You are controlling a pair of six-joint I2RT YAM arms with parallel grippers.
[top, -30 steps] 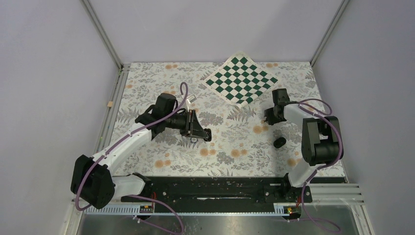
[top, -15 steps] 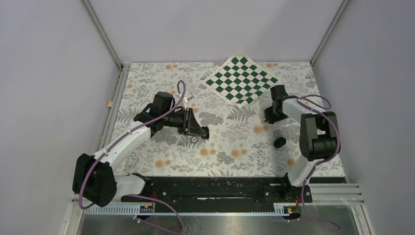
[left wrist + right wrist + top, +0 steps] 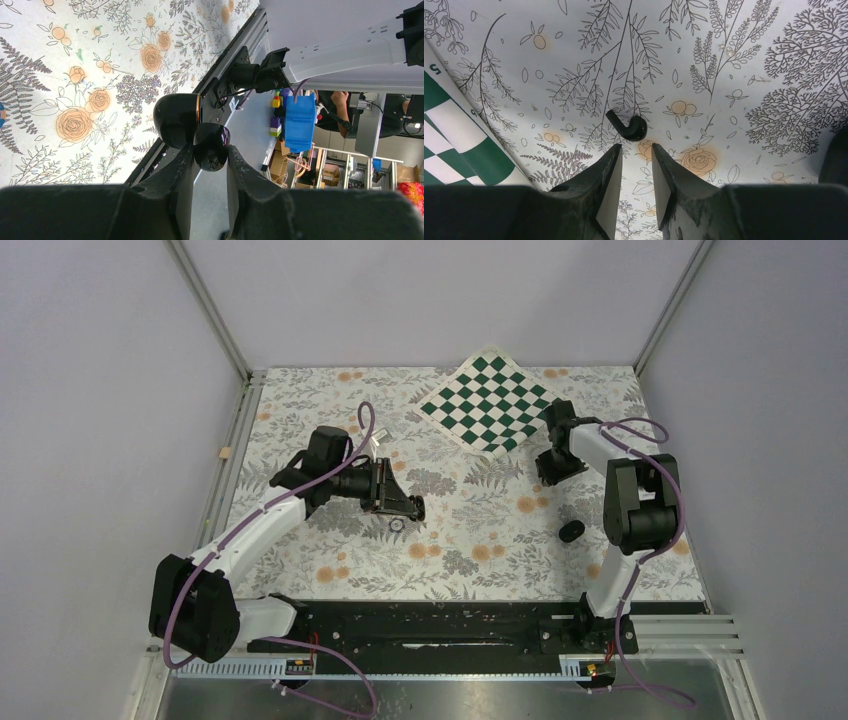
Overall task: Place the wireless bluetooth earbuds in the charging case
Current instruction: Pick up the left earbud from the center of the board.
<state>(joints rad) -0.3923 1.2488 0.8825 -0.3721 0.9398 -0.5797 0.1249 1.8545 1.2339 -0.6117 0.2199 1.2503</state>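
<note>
My left gripper [image 3: 412, 506] is shut on the charging case [image 3: 175, 120], a glossy black hinged case with a gold seam, and holds it above the floral table, left of centre. In the left wrist view its fingertips [image 3: 186, 155] pinch one rounded half. One black earbud [image 3: 628, 126] with a short stem lies on the table just ahead of my right gripper [image 3: 636, 147], which is open and empty. In the top view my right gripper [image 3: 547, 472] hangs beside the checkered cloth. The other earbud is not visible.
A green-and-white checkered cloth [image 3: 492, 405] lies at the back centre, with its corner in the right wrist view [image 3: 454, 145]. A black oval object [image 3: 571, 531] lies near the right arm. A small dark ring [image 3: 397, 524] lies under the left gripper. Metal rails edge the table.
The right arm has turned its gripper a little, near the cloth's edge. The left gripper has drawn slightly left with the case still in it.
</note>
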